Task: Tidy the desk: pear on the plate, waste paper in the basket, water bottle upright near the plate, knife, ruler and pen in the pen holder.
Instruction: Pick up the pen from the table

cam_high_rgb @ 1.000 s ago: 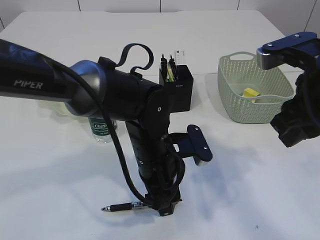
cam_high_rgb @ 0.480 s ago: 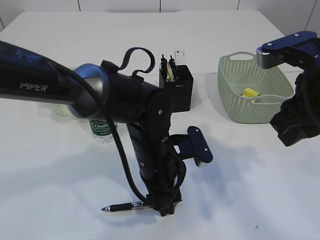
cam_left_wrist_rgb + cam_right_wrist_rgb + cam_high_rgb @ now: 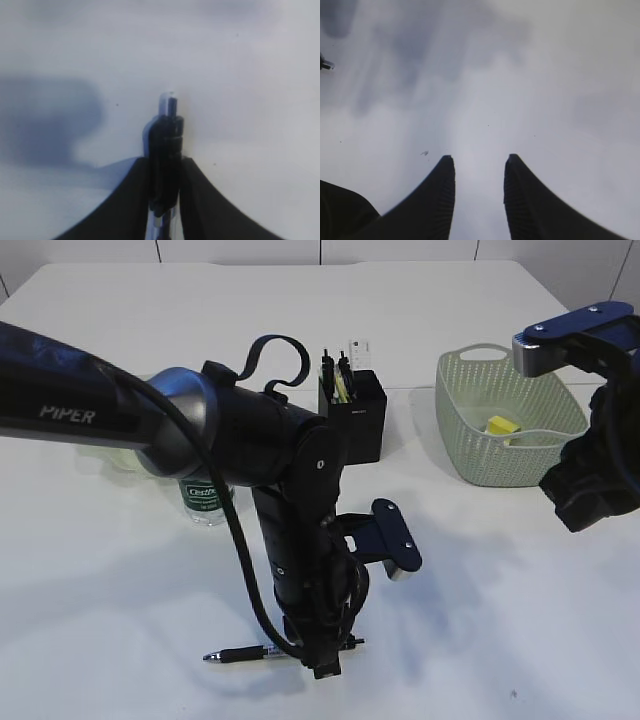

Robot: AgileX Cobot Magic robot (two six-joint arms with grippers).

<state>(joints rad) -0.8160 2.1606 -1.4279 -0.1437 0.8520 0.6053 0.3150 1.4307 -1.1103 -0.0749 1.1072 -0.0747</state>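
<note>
Left gripper (image 3: 165,165) was down at the desk's (image 3: 480,300) near edge, jaws clenched on the pen (image 3: 166,145), which lay flat on the surface. Right gripper (image 3: 479,165) hung above bare desk near the right edge, jaws parted, grasping nothing. Pen holder (image 3: 356,420) stood mid-desk. Basket (image 3: 470,450) sat toward the far right corner. Water bottle (image 3: 204,502) stood upright left of centre, partly hidden by the left arm.

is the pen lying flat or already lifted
Lying flat: the pen rests along the desk, with the left pincer closed around its rear end.
</note>
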